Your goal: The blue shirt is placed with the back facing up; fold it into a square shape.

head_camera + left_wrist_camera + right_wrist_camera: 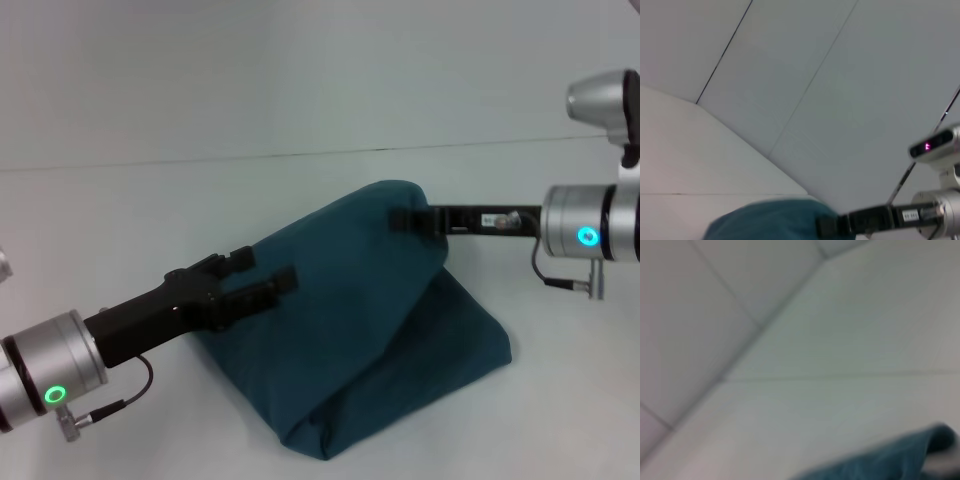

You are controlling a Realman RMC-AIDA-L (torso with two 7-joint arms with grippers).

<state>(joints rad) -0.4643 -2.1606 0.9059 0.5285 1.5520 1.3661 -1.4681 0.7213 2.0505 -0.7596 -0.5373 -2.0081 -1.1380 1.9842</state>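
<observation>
Shirt [350, 330] tented between grippers — left fingers [262, 288] open and right fingers [408, 218] pinching cloth

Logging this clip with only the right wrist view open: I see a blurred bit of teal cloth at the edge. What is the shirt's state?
Observer: The blue shirt is lifted into a tent-like mound, its lower part on the table.
Operator: Who lifts it?
Observer: The right gripper is at the mound's peak.
Operator: And the left arm?
Observer: The left gripper hovers above the cloth's left slope.
</observation>
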